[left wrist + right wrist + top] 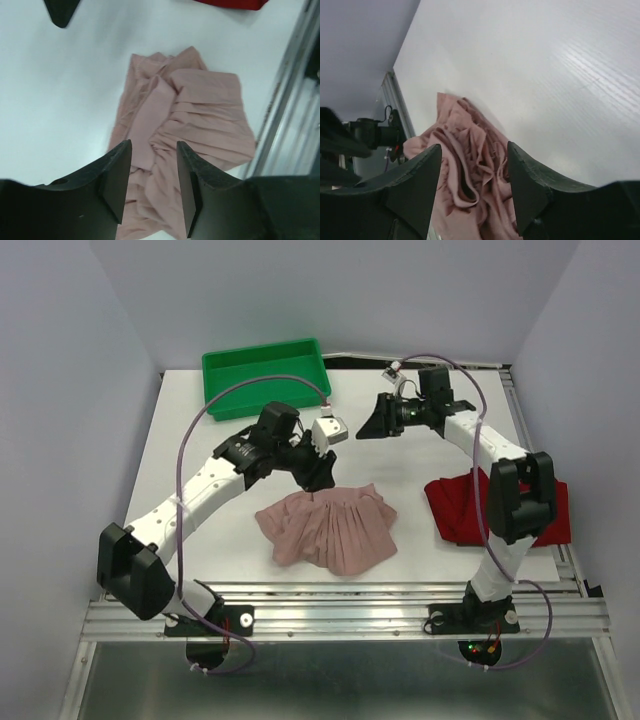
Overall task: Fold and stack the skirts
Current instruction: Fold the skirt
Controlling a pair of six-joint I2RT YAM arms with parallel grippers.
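Note:
The dusty pink skirt (330, 528) lies crumpled and spread in the middle of the table. It also shows in the left wrist view (200, 115) and the right wrist view (470, 170). The dark red skirt (455, 505) lies bunched at the right, partly hidden by my right arm; its edge shows in the left wrist view (230, 4). My left gripper (318, 475) is open and empty raised high above the pink skirt. My right gripper (372, 425) is open and empty, raised over bare table behind the pink skirt (474, 155).
A green plastic tray (265, 370) stands at the back left with my left arm's cable arching in front of it. A metal rail (350, 605) runs along the table's near edge and another (520, 410) along the right side. Pale walls enclose the table.

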